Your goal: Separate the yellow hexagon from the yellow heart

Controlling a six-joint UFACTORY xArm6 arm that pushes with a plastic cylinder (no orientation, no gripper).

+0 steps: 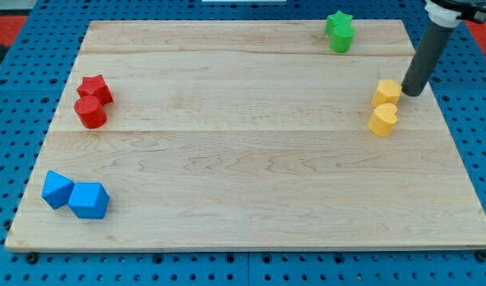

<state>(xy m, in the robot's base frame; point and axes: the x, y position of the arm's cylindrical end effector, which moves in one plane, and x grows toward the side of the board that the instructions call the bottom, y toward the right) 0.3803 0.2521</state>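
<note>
The yellow hexagon sits near the view's right edge of the wooden board. The yellow heart lies just below it, touching or nearly touching. My tip is on the board just right of the hexagon, very close to its right side. The dark rod rises up and to the right out of the view.
Two green blocks sit together at the view's top, left of the rod. Two red blocks sit at the left. Two blue blocks sit at the bottom left. Blue pegboard surrounds the board.
</note>
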